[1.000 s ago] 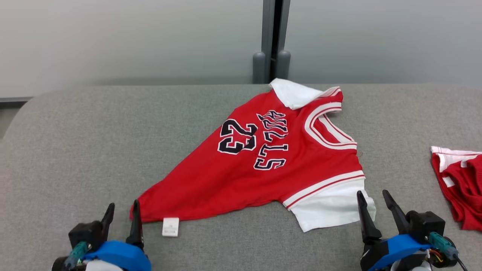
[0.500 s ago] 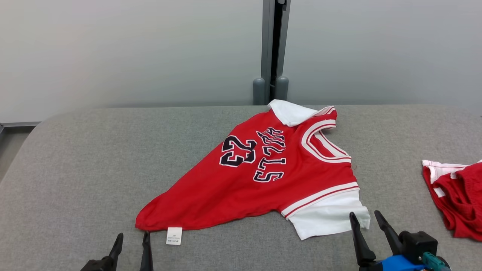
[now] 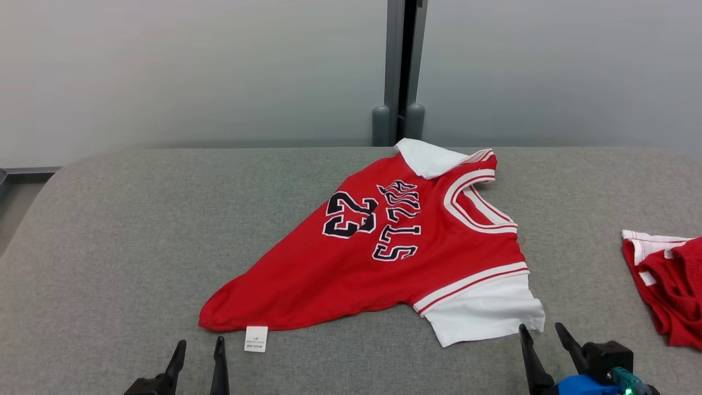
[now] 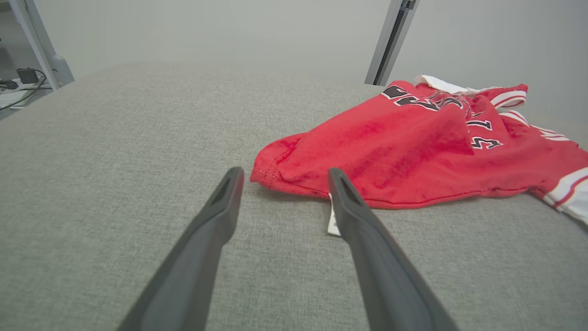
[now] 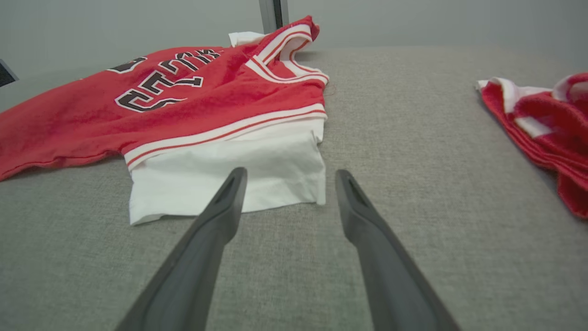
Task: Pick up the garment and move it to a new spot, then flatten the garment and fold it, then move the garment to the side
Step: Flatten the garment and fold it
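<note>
While your left gripper (image 3: pixel 200 341) and right gripper (image 3: pixel 541 327) stand wide and empty, the red jersey (image 3: pixel 384 247) lies on the grey cushion (image 3: pixel 137 230), long axis running 8 to 2 o'clock. Its hem corner (image 3: pixel 214 318) sits just beyond the left at 12 o'clock, its white sleeve (image 3: pixel 482 315) just beyond the right at 11. You have open room at 9 o'clock; a second red garment (image 3: pixel 666 285) crowds 3.

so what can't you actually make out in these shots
Care label: print too small to read in the head view; a finger of the left gripper covers part of it in the left wrist view.
Second red garment: cut off by the right edge in the head and right wrist views, so its type is unclear.
Jersey lettering: the farthest letters of the word are bunched in wrinkles in the head view.
</note>
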### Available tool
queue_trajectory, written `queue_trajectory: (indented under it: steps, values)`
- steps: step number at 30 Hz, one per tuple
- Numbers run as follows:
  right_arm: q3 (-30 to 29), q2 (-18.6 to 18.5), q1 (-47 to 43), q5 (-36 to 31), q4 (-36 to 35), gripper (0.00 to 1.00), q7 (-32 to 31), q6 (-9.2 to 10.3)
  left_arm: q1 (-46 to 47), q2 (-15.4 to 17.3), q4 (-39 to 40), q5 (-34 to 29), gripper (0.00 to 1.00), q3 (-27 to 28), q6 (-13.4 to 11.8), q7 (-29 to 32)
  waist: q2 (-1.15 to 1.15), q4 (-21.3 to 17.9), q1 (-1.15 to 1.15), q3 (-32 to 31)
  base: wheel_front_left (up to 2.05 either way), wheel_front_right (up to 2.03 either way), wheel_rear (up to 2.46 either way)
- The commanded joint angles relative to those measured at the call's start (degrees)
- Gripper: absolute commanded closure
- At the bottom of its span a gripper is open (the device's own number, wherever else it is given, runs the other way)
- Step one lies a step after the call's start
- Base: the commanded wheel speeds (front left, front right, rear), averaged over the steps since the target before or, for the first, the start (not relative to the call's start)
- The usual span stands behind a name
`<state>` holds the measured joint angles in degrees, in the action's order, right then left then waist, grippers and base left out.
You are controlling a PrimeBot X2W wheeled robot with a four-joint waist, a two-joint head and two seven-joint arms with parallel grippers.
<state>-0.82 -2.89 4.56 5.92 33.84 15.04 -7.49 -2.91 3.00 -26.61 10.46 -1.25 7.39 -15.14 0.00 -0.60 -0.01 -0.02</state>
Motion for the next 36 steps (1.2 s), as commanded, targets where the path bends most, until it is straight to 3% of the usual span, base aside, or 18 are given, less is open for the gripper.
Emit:
queue_trajectory:
  steps: [1, 10, 18, 19, 23, 29, 36]
  values:
    - [-1.0, -0.1, 1.8, -0.8, 1.5, 0.00, 0.2, 0.00, 1.2, -0.1, -0.1, 0.3, 0.00, -0.7, 0.1, 0.0, 0.00, 0.6, 0.01, 0.6, 0.00, 0.00, 0.00]
    - [-5.1, -0.1, 7.7, -4.4, 8.9, 0.00, 0.2, 0.00, 2.7, -0.1, -0.2, 0.5, 0.00, -1.9, 0.2, 0.0, 0.00, 2.6, 0.01, 3.9, 0.00, 0.00, 0.00]
    - [-3.4, -0.1, 11.1, -3.6, 12.1, 0.02, 0.2, 0.00, 4.0, 0.0, -0.2, 0.6, 0.00, -2.2, 0.2, 0.0, 0.00, 3.4, 0.01, 6.0, 0.00, 0.00, 0.00]
    - [-3.2, -0.1, 11.3, -3.4, 12.2, 0.49, 0.2, 0.00, 4.2, 0.0, -0.2, 0.7, 0.00, -2.3, 0.2, 0.0, 0.00, 3.5, 0.01, 6.2, 0.00, 0.00, 0.00]
    - [-3.0, -0.1, 11.7, -3.1, 13.0, 1.00, 0.2, 0.00, 4.9, 0.0, -0.4, 0.9, 0.00, -2.7, 0.2, 0.0, 0.00, 3.4, 0.01, 6.7, 0.00, 0.00, 0.00]
    - [-5.0, -0.1, 11.5, -3.7, 14.9, 1.00, 0.0, 0.04, 5.8, 0.1, -0.7, 1.0, 0.00, -3.4, 0.2, 0.0, 0.00, 2.8, 0.01, 6.9, 0.00, 0.00, 0.00]
    - [-7.3, -0.2, 7.0, -2.2, 11.8, 1.00, 0.1, 0.04, 4.7, 0.1, -1.0, 1.4, 0.00, -2.7, 0.2, 0.0, 0.00, 1.3, 0.01, 5.2, 0.00, 0.00, 0.00]
